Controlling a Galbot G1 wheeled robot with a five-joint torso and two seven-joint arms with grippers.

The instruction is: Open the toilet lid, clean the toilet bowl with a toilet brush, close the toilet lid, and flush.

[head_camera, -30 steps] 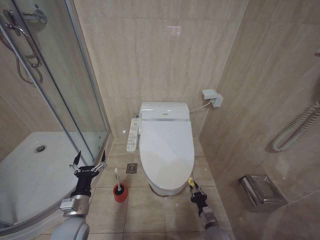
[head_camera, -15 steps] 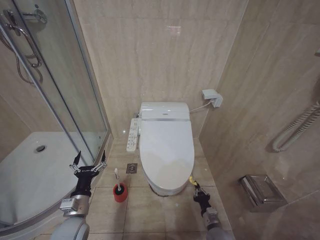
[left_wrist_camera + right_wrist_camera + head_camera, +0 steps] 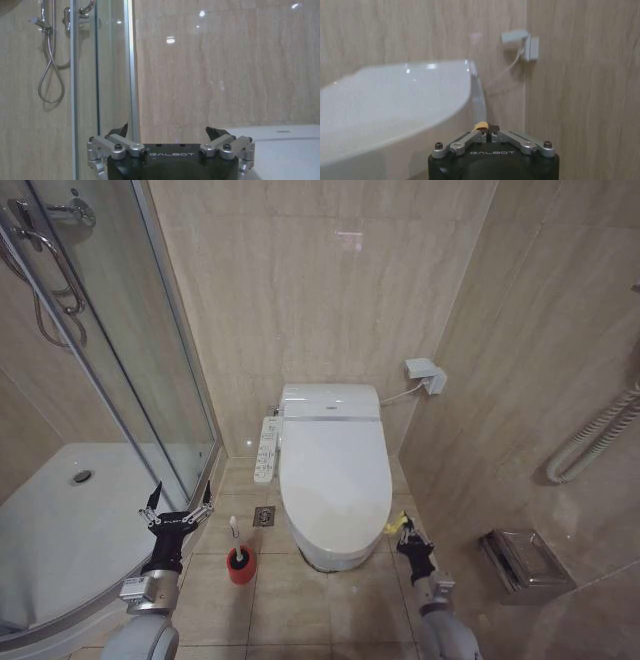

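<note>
On the left, my left pincer [image 3: 180, 505] hangs with its fingers spread wide and empty, above the floor beside the glass shower door [image 3: 130, 380], pointed at the shower wall in its wrist view. It is parked. Just right of it, the toilet brush [image 3: 236, 545] stands upright in its red cup holder [image 3: 240, 566] on the floor tiles, near the front left of the toilet bowl [image 3: 335, 558], untouched.

In the middle, the toilet lid [image 3: 335, 475] has just begun to rise off the bowl, so opening it is the step in hand. To its right, my right pincer [image 3: 402, 529] sits low beside the lid's front right edge, fingers closed together on the yellow strap loop [image 3: 394, 526]; the right wrist view shows a yellow tab pinched between the tips.

To do this well I would lift in an arc about the rear hinge, slow and steady, keeping the strap taut without jerking, and watch that the seat does not come up with it.

Hard to judge: how much of the strap is actually in the grip, since little yellow shows. The hinge is hidden, and the seat lies unseen under the lid.
</note>
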